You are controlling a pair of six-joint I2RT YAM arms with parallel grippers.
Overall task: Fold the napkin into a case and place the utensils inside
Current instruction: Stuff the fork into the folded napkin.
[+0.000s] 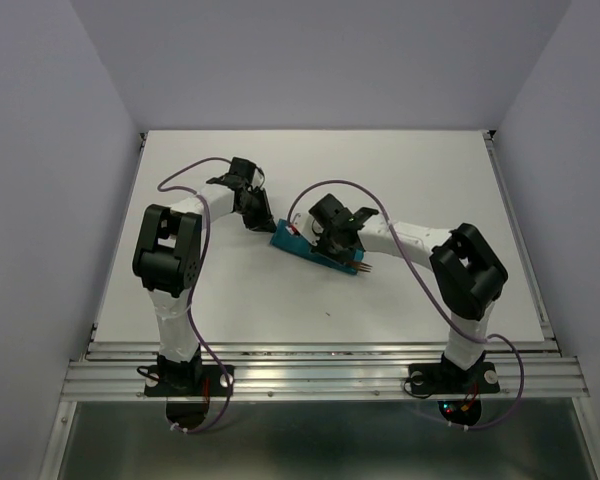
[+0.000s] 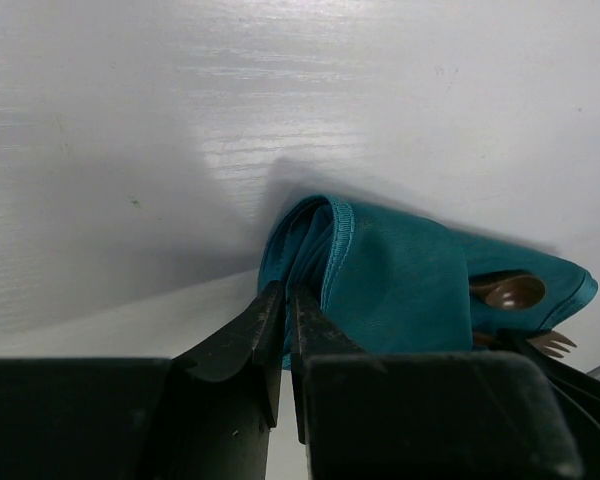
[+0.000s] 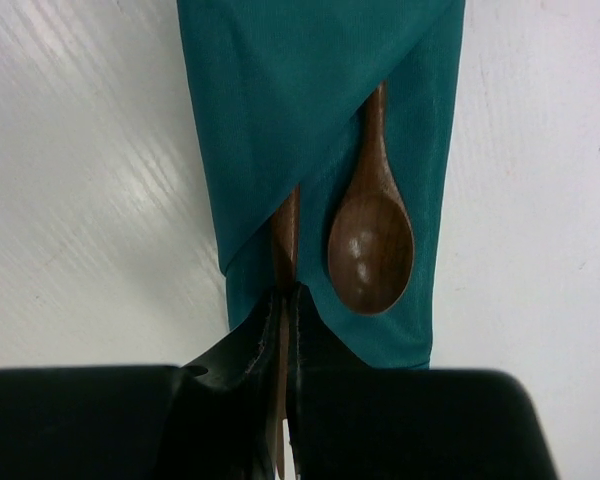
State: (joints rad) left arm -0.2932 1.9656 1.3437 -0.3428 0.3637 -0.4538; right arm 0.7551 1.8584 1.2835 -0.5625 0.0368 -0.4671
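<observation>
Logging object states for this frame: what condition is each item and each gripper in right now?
Case: folded into a narrow strip, lying flat.
Spoon: handle tucked under the fold, bowl exposed.
Fork: handle partly under the fold, held in the right jaws.
Left gripper: jaws shut, apparently pinching the case's end.
Right gripper: jaws shut on the fork.
</observation>
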